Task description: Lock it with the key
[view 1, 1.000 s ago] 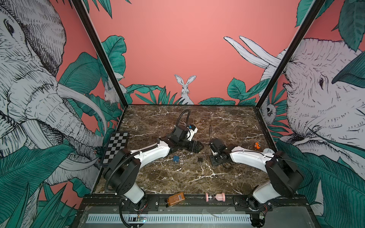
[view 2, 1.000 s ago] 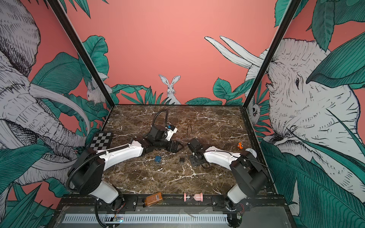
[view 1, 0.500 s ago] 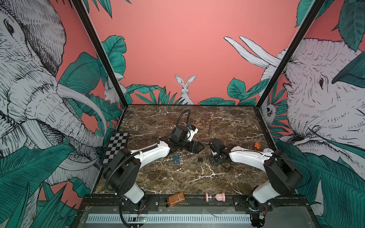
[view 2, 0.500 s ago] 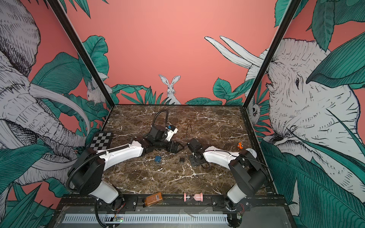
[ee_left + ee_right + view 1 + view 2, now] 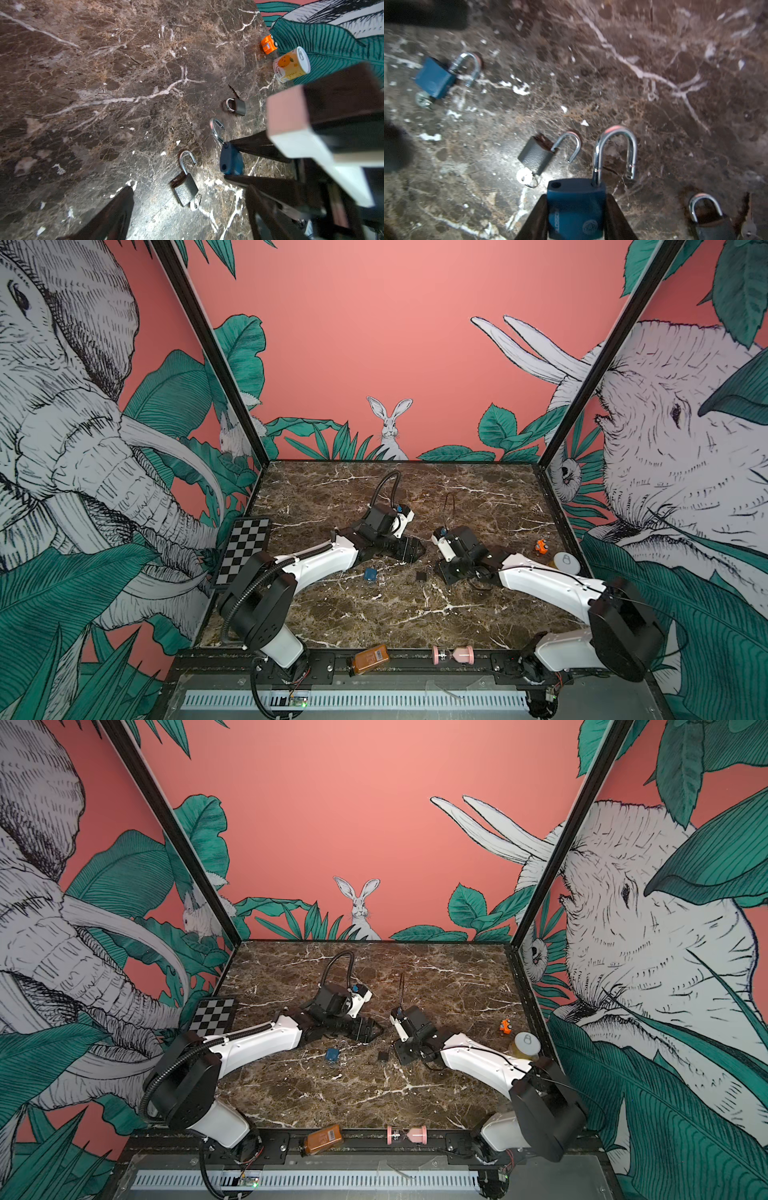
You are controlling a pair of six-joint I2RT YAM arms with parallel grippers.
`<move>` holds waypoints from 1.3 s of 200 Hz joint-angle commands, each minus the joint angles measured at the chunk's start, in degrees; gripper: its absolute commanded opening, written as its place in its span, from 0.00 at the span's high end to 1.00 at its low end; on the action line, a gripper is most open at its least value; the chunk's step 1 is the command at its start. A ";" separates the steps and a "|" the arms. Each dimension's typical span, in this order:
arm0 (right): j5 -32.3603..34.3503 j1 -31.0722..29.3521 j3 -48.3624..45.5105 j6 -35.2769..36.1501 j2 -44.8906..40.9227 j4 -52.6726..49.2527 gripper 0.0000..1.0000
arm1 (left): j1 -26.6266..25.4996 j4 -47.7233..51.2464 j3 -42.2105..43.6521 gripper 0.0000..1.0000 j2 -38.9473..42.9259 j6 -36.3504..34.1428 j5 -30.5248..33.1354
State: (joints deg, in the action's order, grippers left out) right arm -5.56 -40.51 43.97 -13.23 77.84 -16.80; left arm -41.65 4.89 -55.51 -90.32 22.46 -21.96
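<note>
We find a brown marble table [image 5: 395, 614] under both white-and-black arms. The left arm [image 5: 320, 564] holds the left jaws wide open low over the table's middle. The right arm [image 5: 548, 587] has the right jaws clamped on the body of a blue padlock with an open steel shackle [image 5: 575, 207], close beside a smaller grey padlock [image 5: 536, 158] lying on the table, a silver key [image 5: 525, 176] in its base.
</note>
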 commanded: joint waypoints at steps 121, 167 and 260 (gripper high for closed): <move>-6.41 -0.37 -0.84 5.51 -8.23 7.38 0.66 | 0.34 -8.58 -6.75 0.40 -7.87 9.70 -16.44; -7.31 -0.62 -0.75 6.10 -8.06 7.67 0.66 | 0.34 -8.82 -8.18 0.46 -9.31 10.04 -17.29; -7.18 -0.87 0.16 6.49 -8.26 7.65 0.66 | 0.26 -7.67 -8.68 0.58 -10.79 9.75 -18.60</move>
State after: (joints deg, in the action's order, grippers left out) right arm -12.47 -40.88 42.39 -7.31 70.96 -11.84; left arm -41.58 -3.01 -62.98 -101.36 32.12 -39.72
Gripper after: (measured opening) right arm 0.360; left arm 0.441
